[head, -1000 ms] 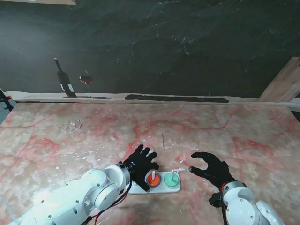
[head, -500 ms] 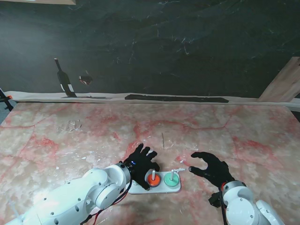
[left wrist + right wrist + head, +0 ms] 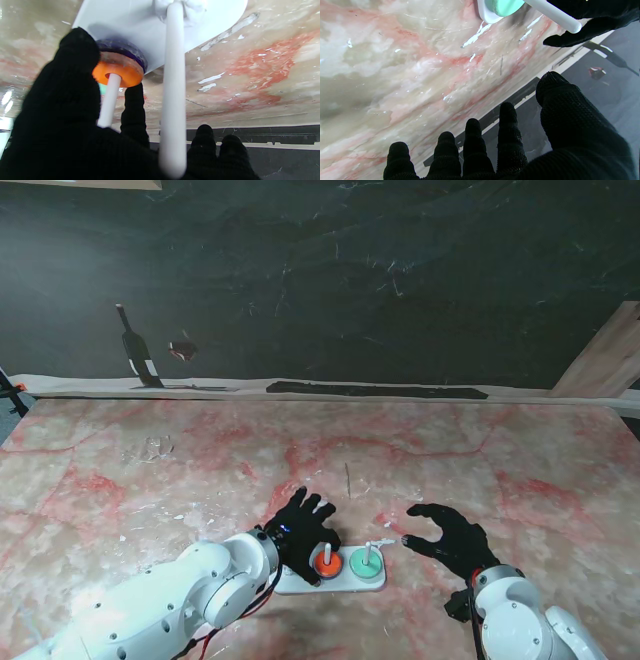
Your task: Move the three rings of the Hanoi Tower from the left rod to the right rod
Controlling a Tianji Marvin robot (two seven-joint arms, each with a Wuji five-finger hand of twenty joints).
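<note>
The white base point(image 3: 335, 582) of the Hanoi Tower lies on the pink-veined tabletop point(image 3: 480, 460) close in front of the robot, and everything else sits on it or beside it. On the base's middle rod point(image 3: 110, 100) an orange ring point(image 3: 326, 563) tops a purple ring point(image 3: 125, 48); a green ring point(image 3: 364, 566) sits on the rod to the right of it, and the left rod point(image 3: 172, 87) stands bare. The rings look like small, light, stiff discs with smooth faces, likely slippery, so the outer rim of the orange ring, pinched from opposite sides and lifted straight up the rod, seems the best hold. The left robot hand point(image 3: 300, 530) hovers over the base's left part, thumb and a fingertip point(image 3: 133, 110) around the orange ring's edge; whether they actually grip cannot be told. The right robot hand point(image 3: 450, 540) waits just right of the base, fingers spread and empty.
</note>
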